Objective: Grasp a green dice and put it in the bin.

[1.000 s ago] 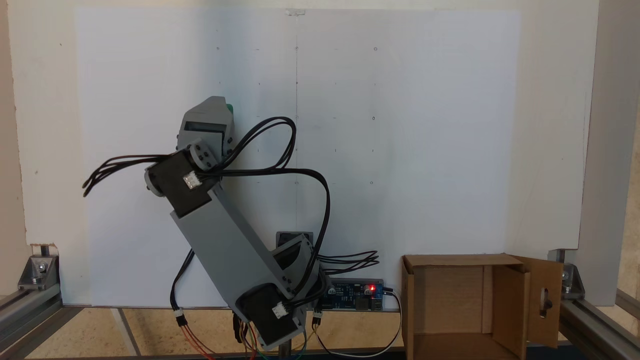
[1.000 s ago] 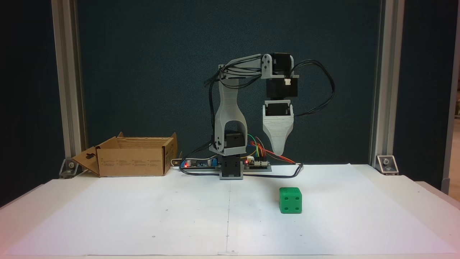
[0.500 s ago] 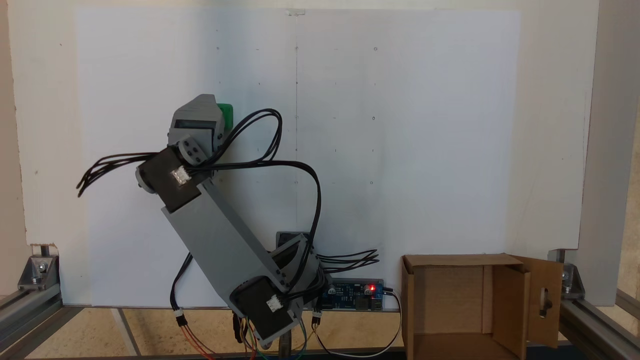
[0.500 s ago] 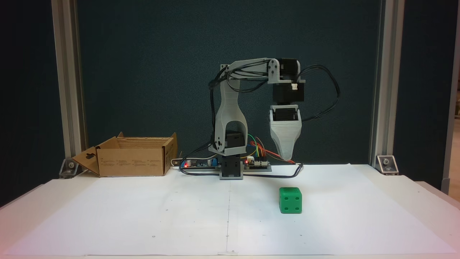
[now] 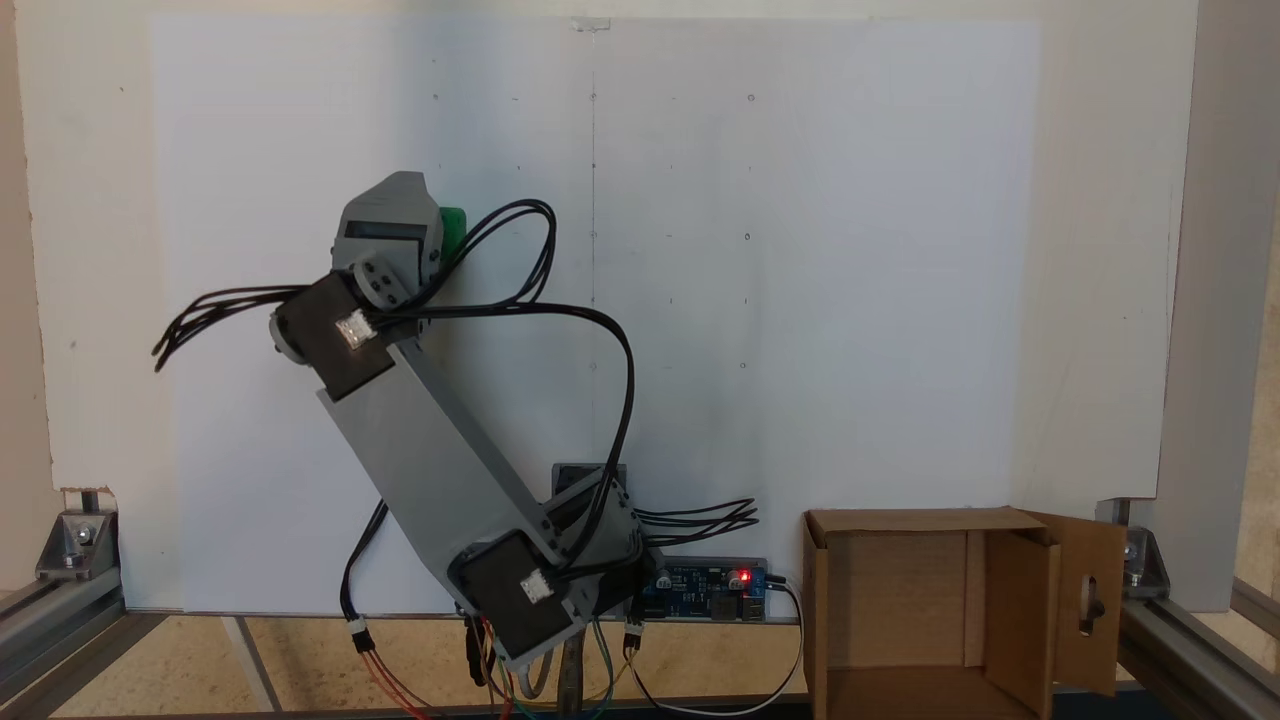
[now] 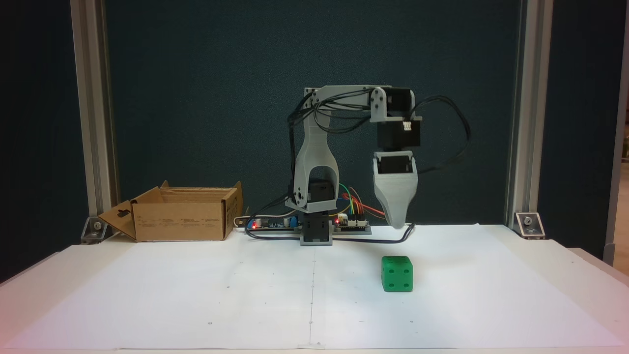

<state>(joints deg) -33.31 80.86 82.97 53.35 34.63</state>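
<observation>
A hobby arm's grey end effector hangs tip-down above the white tabletop, short of the green dice, which sits untouched on the paper at about 4 o'clock from the arm's base in the front-on fixed view. In the view from above, only a sliver of the dice shows, at 3 o'clock of the end effector's housing, so the tip appears to stand just to one side of the cube, not squarely over it. Whether the jaws are parted cannot be told: in the front-on view they lie one behind the other and merge into a single tapering wedge (the view from above hides them under the wrist).

The bin, an open brown cardboard box with a slotted flap, stands well apart at 9 o'clock from the base in the front-on view, and at the 5 o'clock corner of the view from above.

The step in hand looks like the approach, with the grasp not yet made. Done well, it would centre the tip over the cube first, open the jaws wider than the dice, and then descend straight, so that each jaw passes a flat face, not a rounded edge. A lopsided descent risks nudging the light cube across the smooth paper.
</observation>
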